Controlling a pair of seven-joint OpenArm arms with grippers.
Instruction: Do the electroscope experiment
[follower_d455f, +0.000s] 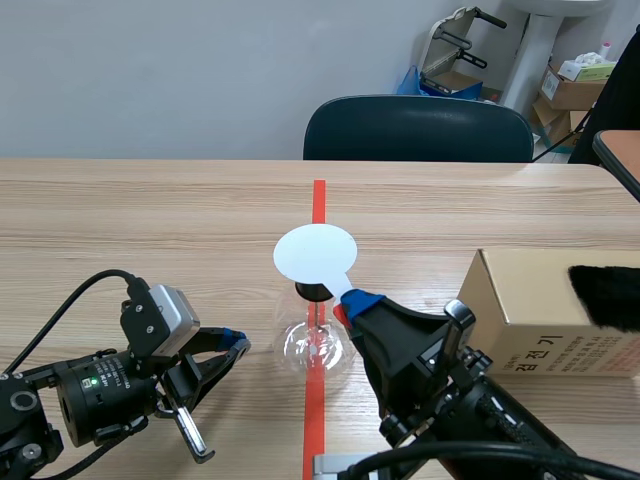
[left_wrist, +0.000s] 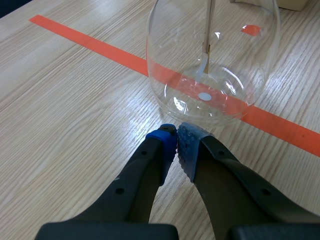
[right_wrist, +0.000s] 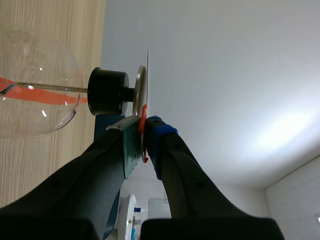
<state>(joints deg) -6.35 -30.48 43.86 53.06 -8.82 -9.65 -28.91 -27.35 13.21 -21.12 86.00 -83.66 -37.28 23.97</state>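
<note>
Electroscope (follower_d455f: 317, 330) stands upright on the wooden surface (follower_d455f: 150, 220), set on the orange-red tape line (follower_d455f: 318, 200), between the two arms.

Parts seen: round glass flask (follower_d455f: 318, 352), black stopper (follower_d455f: 312, 291) in its neck, disc (follower_d455f: 315, 253) on top, lying flat. A thin rod (left_wrist: 208, 30) runs down inside the flask, with a pale strip at its lower end near the middle of the bulb.

Left claw (left_wrist: 176, 135): low over the surface, beside the flask on the robot's left. Fingers are together, blue pads meeting, nothing between them. The tips point at the foot of the flask and sit just short of the glass, with a sliver of bare wood showing between.

Right claw (right_wrist: 145, 129): comes in from the lower right and reaches up to the disc's near rim, just beside the stopper. It is clamped on the orange-red handle of a thin white paddle, pinched between the two pads. The paddle sits right over the disc; I cannot tell whether it actually touches the disc.

Also on the surface: a cardboard box (follower_d455f: 530, 300) with printed lettering on its side, to the right of the flask and near the right arm. A black furry cloth (follower_d455f: 605, 295) lies at the box's far right end. A dark chair (follower_d455f: 418, 128) stands behind the far edge of the surface
</note>
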